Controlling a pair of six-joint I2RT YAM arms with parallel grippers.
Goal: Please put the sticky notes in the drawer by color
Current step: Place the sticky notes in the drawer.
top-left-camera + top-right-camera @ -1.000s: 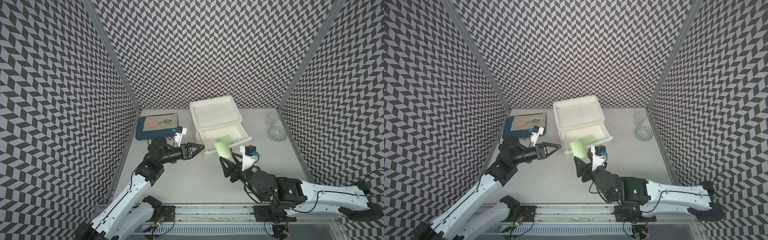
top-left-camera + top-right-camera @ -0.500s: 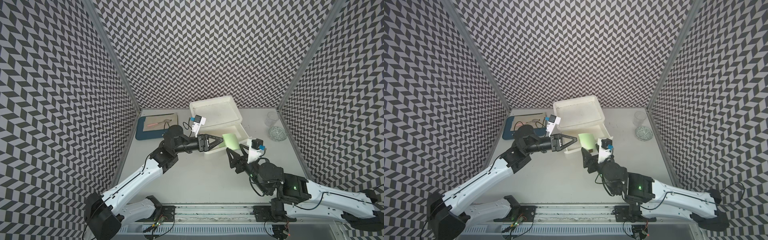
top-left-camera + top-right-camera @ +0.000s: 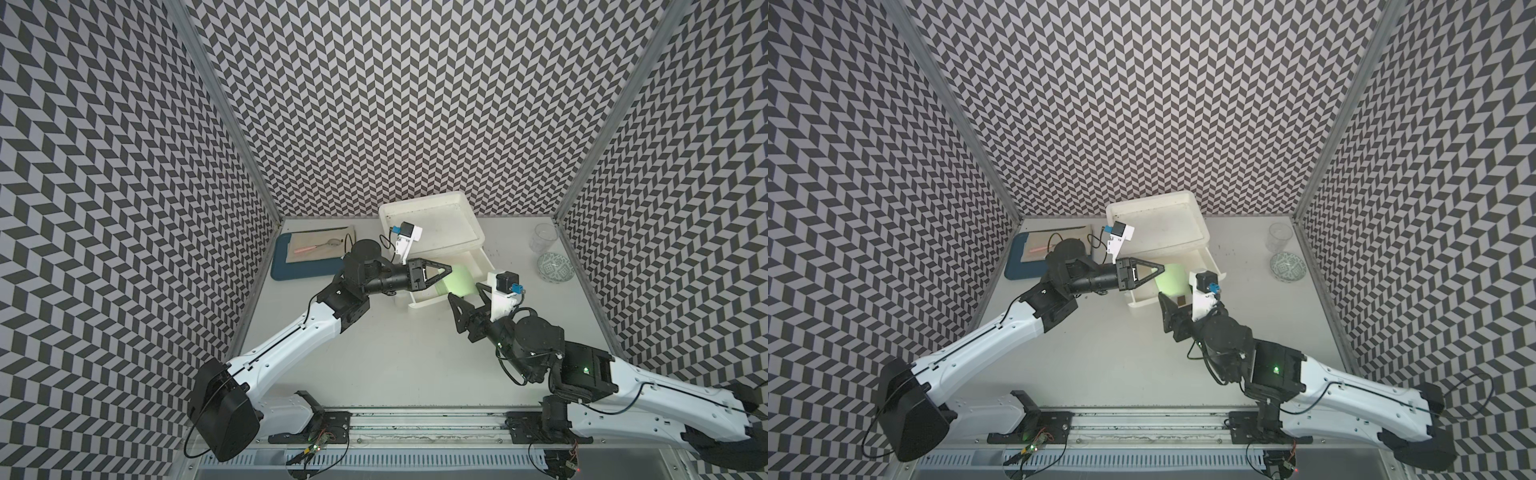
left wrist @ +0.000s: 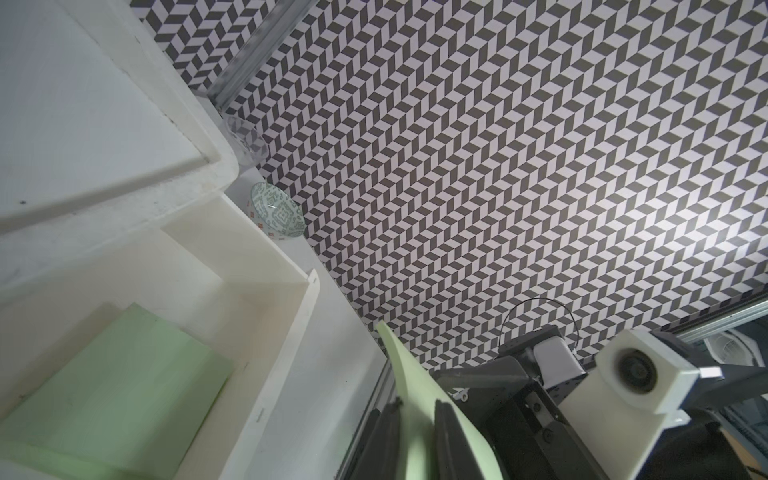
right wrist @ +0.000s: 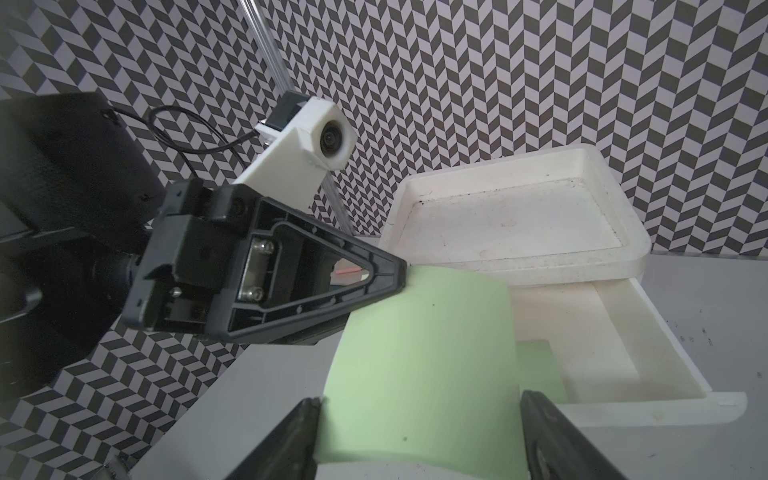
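Observation:
A light green sticky note (image 5: 419, 353) hangs curved over the front of the open drawer (image 5: 623, 409) of the white drawer unit (image 3: 440, 224). My left gripper (image 4: 417, 409) is shut on the note's (image 4: 409, 374) upper edge, reaching in from the left (image 3: 451, 270). My right gripper (image 5: 419, 399) stands open just in front of the drawer (image 3: 465, 291). The lower part of the note lies between its spread fingers, and one edge touches a fingertip (image 5: 311, 405). Another green note (image 4: 116, 374) lies flat inside the drawer. No pink or blue notes show.
A blue tray (image 3: 282, 270) with a beige cloth and a spoon lies at the back left. A clear glass (image 3: 543, 237) and a patterned bowl (image 3: 555, 268) stand at the back right, near the wall.
My left arm swung right from beside the tray to the drawer and shut on the green note. My right arm moved the note a little further over the drawer, and its jaws widened.

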